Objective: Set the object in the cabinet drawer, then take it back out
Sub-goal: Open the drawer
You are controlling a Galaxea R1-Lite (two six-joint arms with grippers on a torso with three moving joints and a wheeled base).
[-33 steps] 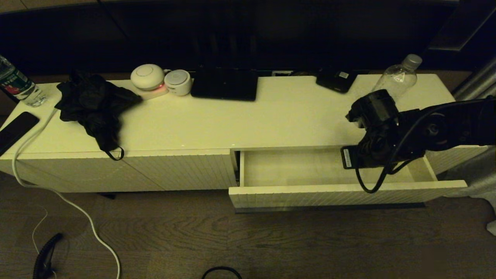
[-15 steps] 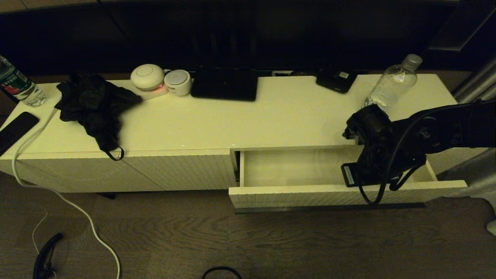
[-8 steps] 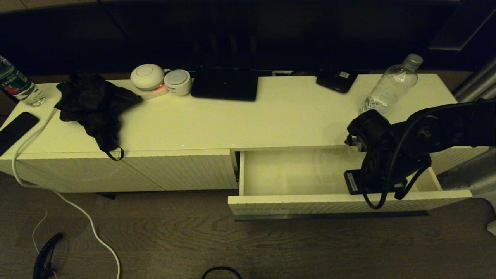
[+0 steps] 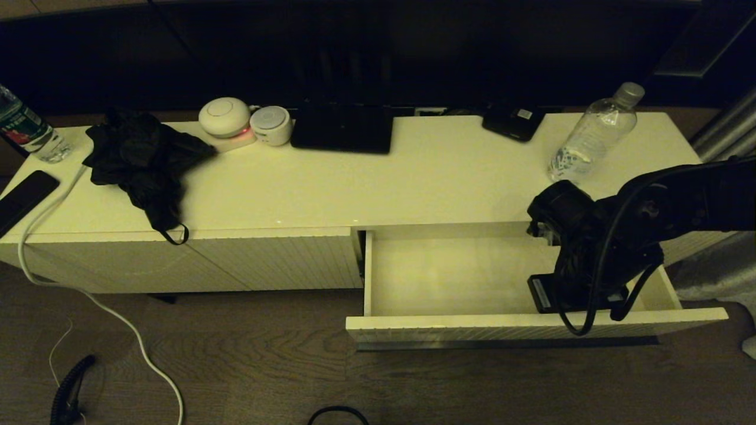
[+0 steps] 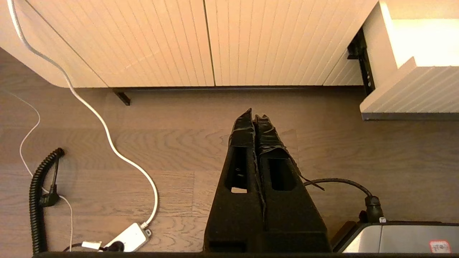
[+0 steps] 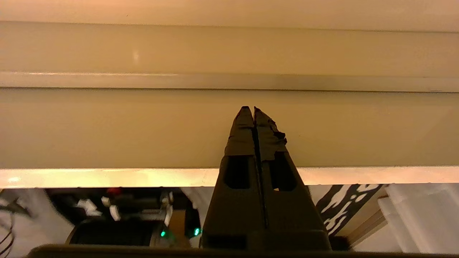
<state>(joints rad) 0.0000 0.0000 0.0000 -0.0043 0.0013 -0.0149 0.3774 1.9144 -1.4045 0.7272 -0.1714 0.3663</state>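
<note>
The cabinet drawer (image 4: 460,277) now stands further out than before, its white inside bare, the right gripper (image 6: 250,108) with jaws pressed together inside its front wall, the left gripper (image 5: 254,115) likewise closed over the floor, and the water bottle (image 4: 592,135) upright on the cabinet top behind the drawer.
</note>
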